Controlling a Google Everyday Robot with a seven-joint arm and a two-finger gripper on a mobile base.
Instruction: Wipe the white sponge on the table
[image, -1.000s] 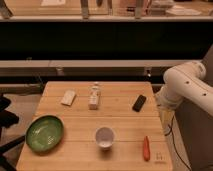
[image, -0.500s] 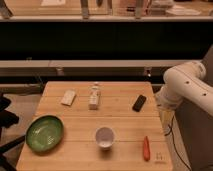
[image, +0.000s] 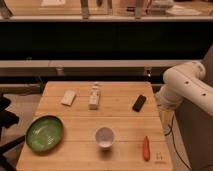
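The white sponge (image: 68, 97) lies flat on the worktop (image: 120, 125) just left of the carton (image: 94, 96). A reach coming in from the carton's right could push that long, narrow thing away, or nudge the black bar (image: 139, 103) lying well to the carton's right. Part of the white arm (image: 185, 87) shows, farther right of the carton past the worktop's edge; the claw, spread wide, can't be made out for certain there, so its aim cannot be judged.
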